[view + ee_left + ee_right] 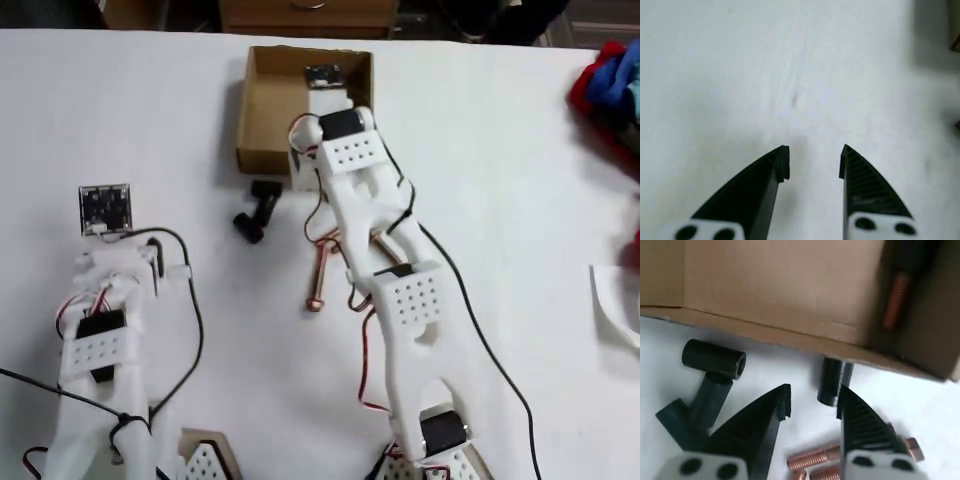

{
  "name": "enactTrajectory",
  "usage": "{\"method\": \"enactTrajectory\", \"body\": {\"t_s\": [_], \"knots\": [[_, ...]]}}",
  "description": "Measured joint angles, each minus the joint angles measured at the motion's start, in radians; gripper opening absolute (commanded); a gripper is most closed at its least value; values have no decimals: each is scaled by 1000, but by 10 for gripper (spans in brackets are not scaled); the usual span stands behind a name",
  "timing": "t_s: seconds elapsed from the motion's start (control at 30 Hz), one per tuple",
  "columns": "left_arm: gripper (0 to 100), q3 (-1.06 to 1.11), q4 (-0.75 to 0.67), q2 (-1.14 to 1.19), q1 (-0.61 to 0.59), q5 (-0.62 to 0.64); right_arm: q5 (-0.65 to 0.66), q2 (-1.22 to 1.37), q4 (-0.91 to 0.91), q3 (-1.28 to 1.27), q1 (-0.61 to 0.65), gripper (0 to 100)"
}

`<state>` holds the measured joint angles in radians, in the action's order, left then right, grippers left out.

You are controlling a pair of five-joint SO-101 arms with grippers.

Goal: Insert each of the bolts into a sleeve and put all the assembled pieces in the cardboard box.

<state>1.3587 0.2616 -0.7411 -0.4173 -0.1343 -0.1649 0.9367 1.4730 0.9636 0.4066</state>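
A: Bolts [318,275] loose mid-counter [520,180], sleeves [258,212] beside cardboard box [262,110] at far edge. One assembled piece [897,295] inside.
B: State?
A: Right claw [812,400] open over sleeves; left claw [812,160] open, toward left edge.

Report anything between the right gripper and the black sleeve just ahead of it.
Nothing visible. The right gripper is open, the black sleeve lies directly ahead of its jaws, and the cardboard box rises just behind it.

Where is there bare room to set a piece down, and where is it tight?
Bare table left of the cardboard box, beyond the left gripper, and between the right arm and the coloured cloth. Crowded along the box's near wall: sleeves, bolts and the right gripper.
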Motion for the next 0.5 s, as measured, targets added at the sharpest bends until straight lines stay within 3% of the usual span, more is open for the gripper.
{"method": "enactTrajectory", "body": {"t_s": [0.5], "knots": [[181, 0, 0, 0, 0, 0, 0, 29, -32, 0, -40, 138]]}}
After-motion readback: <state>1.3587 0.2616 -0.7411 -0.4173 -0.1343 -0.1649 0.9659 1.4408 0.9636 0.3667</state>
